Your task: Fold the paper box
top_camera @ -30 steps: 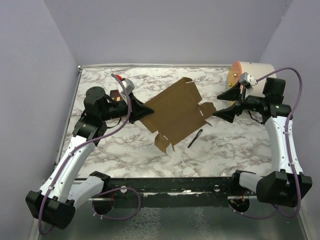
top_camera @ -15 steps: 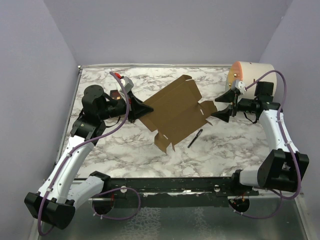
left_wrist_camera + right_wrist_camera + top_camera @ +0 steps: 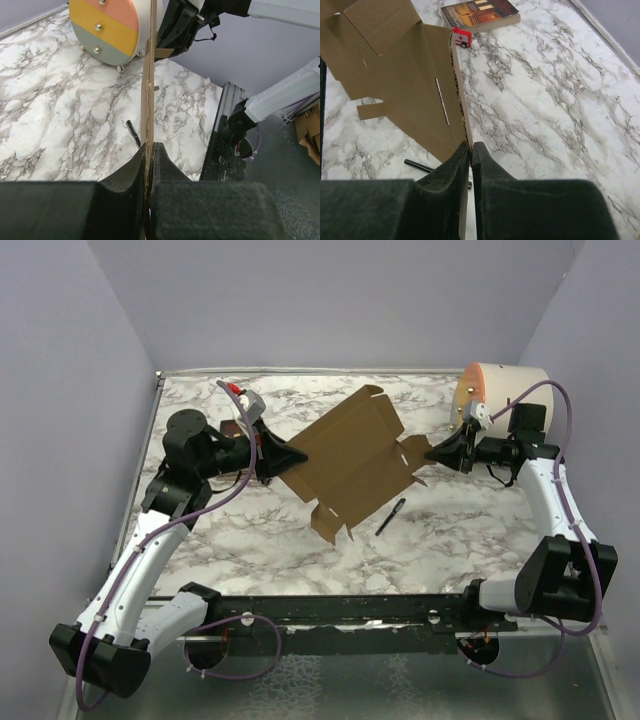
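Now the left gripper (image 3: 299,458) and right gripper (image 3: 431,453) each pinch an edge of the box (image 3: 355,462).
The box is open and flat at the middle of the table (image 3: 480,530). To fold it well, I think both should hold tight and move together, so it bends on its lines and does not rip.

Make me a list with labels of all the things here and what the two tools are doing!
paper box: brown cardboard sheet, opened out flat, not folded yet
left tool: shut on one edge of the paper box
right tool: shut on the opposite edge
pen: black, lying beside the sheet
book: dark, lying flat on the left side
toy ambulance: red and white, next to the book
drum: cream, on its side, far right, striped end face
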You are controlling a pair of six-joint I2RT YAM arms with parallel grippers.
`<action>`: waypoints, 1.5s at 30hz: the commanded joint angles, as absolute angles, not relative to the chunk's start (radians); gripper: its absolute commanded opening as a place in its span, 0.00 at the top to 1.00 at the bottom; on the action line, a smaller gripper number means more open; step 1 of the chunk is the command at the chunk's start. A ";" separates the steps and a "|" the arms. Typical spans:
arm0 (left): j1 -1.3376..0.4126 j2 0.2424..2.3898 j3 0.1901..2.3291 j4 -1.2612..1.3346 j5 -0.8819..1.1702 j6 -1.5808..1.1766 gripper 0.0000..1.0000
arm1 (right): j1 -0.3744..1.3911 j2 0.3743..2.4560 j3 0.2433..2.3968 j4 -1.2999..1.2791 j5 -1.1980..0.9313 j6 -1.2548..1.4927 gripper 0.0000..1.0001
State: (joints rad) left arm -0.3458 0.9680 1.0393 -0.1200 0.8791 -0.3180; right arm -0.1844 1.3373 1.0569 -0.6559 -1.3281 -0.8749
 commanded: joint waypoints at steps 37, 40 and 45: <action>-0.346 1.250 1.030 -0.304 0.701 -0.154 1.00 | 0.023 1.520 0.856 0.066 -1.178 -0.224 0.98; -0.337 1.257 1.064 -0.333 0.630 -0.120 1.00 | 0.050 1.615 0.962 -0.009 -1.150 -0.235 0.97; -0.322 1.234 1.080 -0.347 0.550 -0.092 1.00 | 0.055 1.703 1.108 -0.152 -1.124 -0.260 0.82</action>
State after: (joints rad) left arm -0.3332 1.2552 1.0496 -0.2993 0.6415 -0.1474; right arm 0.0429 1.6688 0.9890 -0.0269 -1.1362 -0.2184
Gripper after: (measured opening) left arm 0.019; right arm 0.070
